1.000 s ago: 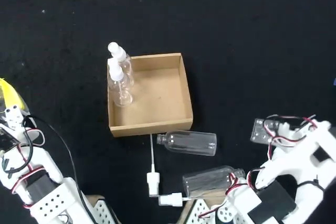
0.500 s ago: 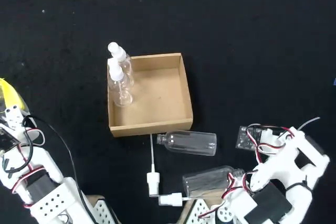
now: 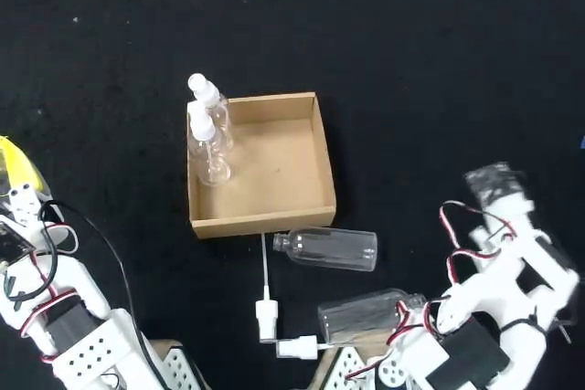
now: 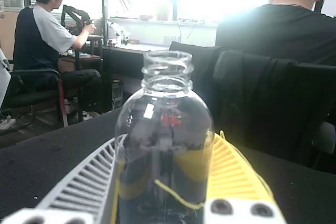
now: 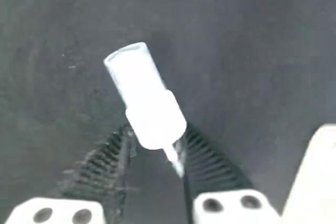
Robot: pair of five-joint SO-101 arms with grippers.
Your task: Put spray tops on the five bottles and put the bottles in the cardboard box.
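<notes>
Five bottles: we count five clear plastic ones, round-bodied with narrow threaded necks; two are capped and three are bare.
Far capped bottle [image 3: 218, 121]: it stands upright against the left wall of the box [image 3: 274, 216], inside it as far as we can tell.
Near capped bottle [image 3: 212, 160]: it is upright just near of the first, at the same wall.
Far loose bottle [image 3: 326, 249]: bare and lying on its side on the table [image 3: 457, 70], it is just near of the box's near-right corner, with its neck to the left.
Near loose bottle [image 3: 366, 315]: bare and lying on its side, it is near of the other, close to the near edge.
Held bottle [image 4: 165, 114]: bare and upright with its open mouth on top, it sits between ribbed jaws.
Left gripper [image 4: 168, 148]: one white and one yellow jaw pinch the held bottle at the table's near-left.
Five tops: we count five white plastic ones: two on bottles, two loose and one held.
Tubed top [image 3: 265, 310]: it lies left of the near loose bottle, and its thin dip tube runs far toward the box.
Near top [image 3: 297, 347]: it lies just beside the tubed top on the near side.
Held top [image 5: 144, 95]: a smooth cylinder with a wider collar, it is tilted.
Right gripper [image 5: 156, 136]: its dark ribbed jaws pinch the held top below the collar, above the table well right of the box.
Box: brown cardboard, square, open-topped, with low walls.
Table: matte black.
</notes>
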